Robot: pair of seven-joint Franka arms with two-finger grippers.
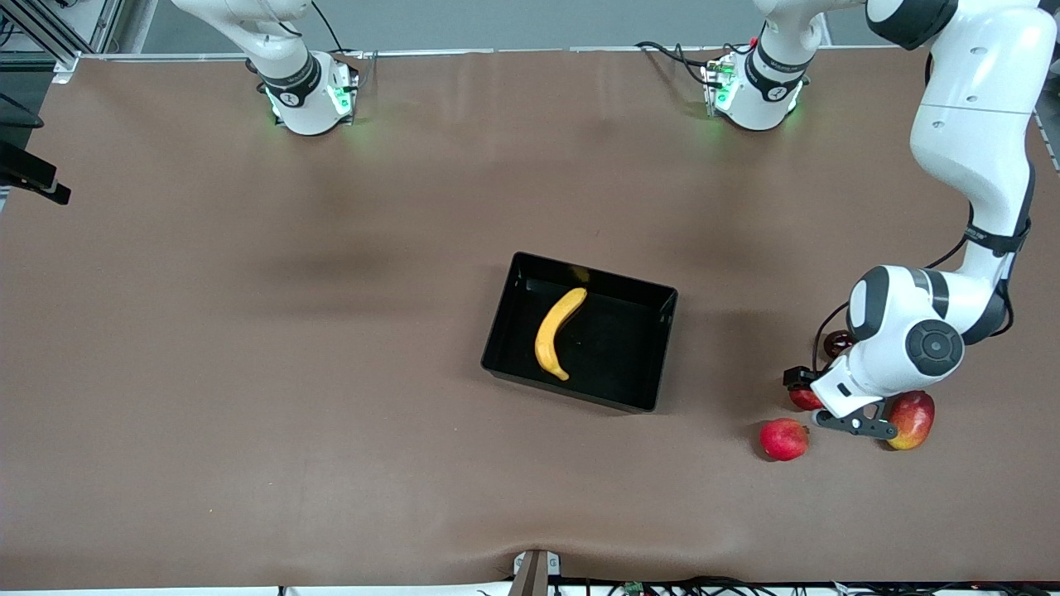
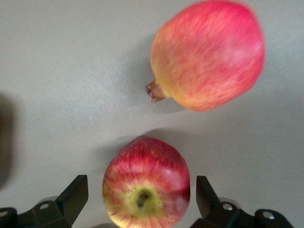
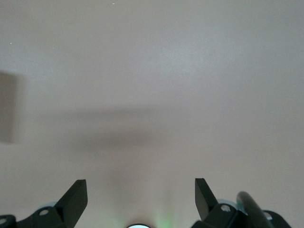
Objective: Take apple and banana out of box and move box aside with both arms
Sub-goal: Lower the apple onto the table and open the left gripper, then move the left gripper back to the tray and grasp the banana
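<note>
1. The black bin (image 1: 662, 348) sits on the brown table (image 1: 248, 372) near its middle. Its long sides are slightly skewed to the table edge.
2. The banana (image 1: 557, 333) lies inside the bin, in the half toward the right arm's end. On the front view's clock face it curves from about 1 o'clock down to 6 o'clock.
3. The apple (image 1: 802, 400) rests on the table well apart from the bin, between 3 and 4 o'clock from it, toward the left arm's end. The left arm's wrist covers most of it in the front view.
4. The left gripper (image 2: 142, 185) is down at the apple. Its fingers (image 2: 76, 192) are spread on either side of the fruit with a sliver of gap on each side, so it grips nothing. The apple's yellow stem patch faces the wrist camera.
5. Three other fruits crowd the spot. A dark round one lies just behind the apple. A round red fruit (image 1: 783, 439) lies close to the apple at about 7 o'clock, nearer the front camera. A red-and-yellow mango (image 1: 911, 420) lies at about 3 o'clock, partly under the left arm's wrist.
6. The left wrist view shows a larger reddish fruit (image 2: 209, 54) with a stubby brown end lying just clear of the apple. I cannot tell which neighbour it is.
7. The right gripper (image 3: 141, 187) waits over bare table, jaws wide and holding nothing.
</note>
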